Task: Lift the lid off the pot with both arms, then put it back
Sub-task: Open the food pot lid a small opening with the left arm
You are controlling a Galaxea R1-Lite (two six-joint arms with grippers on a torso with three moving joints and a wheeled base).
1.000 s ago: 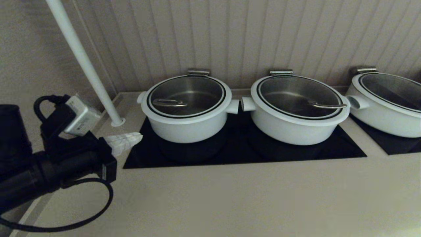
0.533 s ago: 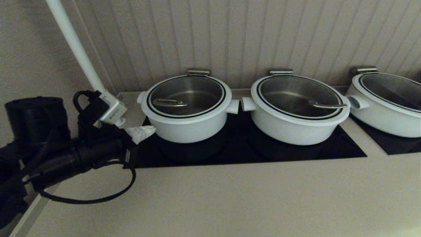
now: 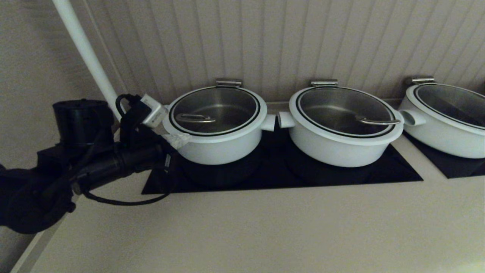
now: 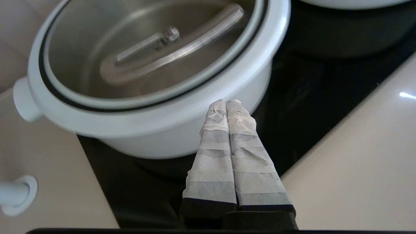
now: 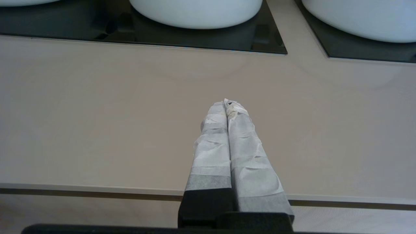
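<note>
The left white pot [image 3: 216, 148] stands on the black cooktop with its glass lid [image 3: 227, 102] seated on it, the looped steel handle [image 3: 195, 118] on top. My left gripper [image 3: 181, 139] is shut and empty, its taped tips touching or just short of the pot's near left side under the lid's white ring. In the left wrist view the gripper [image 4: 226, 102] meets the pot wall [image 4: 156, 136] below the lid [image 4: 81, 42]. My right gripper [image 5: 227, 103] is shut and empty, low over the beige counter near its front edge, out of the head view.
Two alike lidded white pots stand to the right, the middle one [image 3: 341, 148] close beside the left pot and another [image 3: 443, 132] at far right. A white pole [image 3: 87, 57] rises at back left. The black cooktop [image 3: 273, 178] lies under the pots, with a ribbed wall behind.
My left arm has moved forward and right, from the counter's left edge up to the left pot's rim. The pots and lids have not moved.
</note>
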